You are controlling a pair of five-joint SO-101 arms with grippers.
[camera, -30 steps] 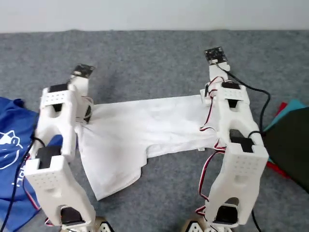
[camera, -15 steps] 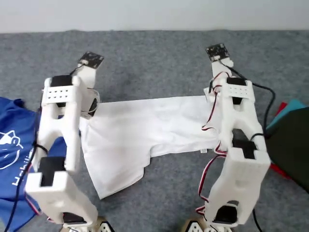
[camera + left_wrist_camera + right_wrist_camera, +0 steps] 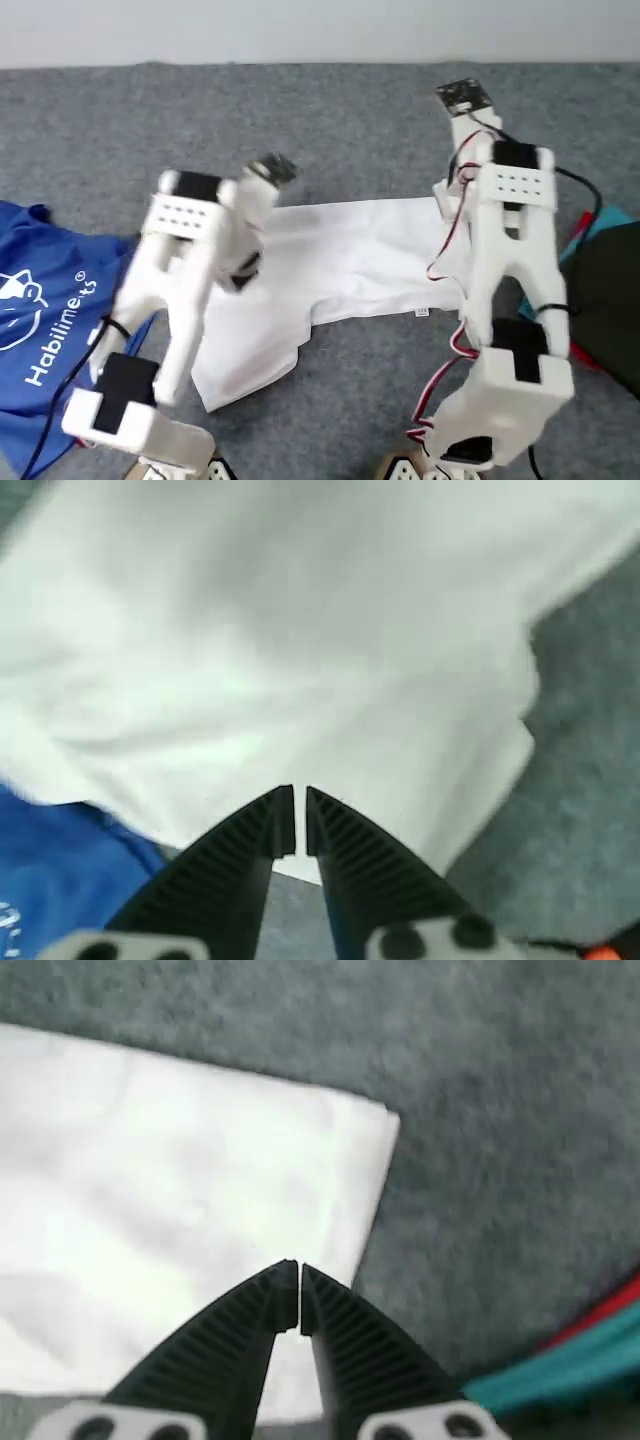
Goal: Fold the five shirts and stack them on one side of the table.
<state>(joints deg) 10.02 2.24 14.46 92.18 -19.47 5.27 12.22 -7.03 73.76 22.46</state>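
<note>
A white shirt [image 3: 340, 260] lies partly folded across the middle of the grey table; it also appears in the wrist views [image 3: 300, 630] [image 3: 150, 1160]. My left gripper [image 3: 297, 792] is shut with nothing seen between its fingers. It hangs above the shirt's left half [image 3: 243, 268]. My right gripper [image 3: 298, 1265] is also shut and empty, just over the shirt's far right corner [image 3: 380, 1120]. In the high view the right gripper [image 3: 447, 203] sits at the shirt's right edge. The left arm hides part of the shirt's left side.
A blue printed shirt [image 3: 40, 300] lies spread at the table's left edge, and its blue cloth [image 3: 60, 865] is close beside the white one. Dark, teal and red shirts [image 3: 600, 290] are piled at the right edge, near the right arm [image 3: 575, 1370]. Bare grey table lies beyond.
The left arm has swung right, from the shirt's left edge to over the shirt. The right arm has shifted slightly right and risen. The shirt has barely moved.
</note>
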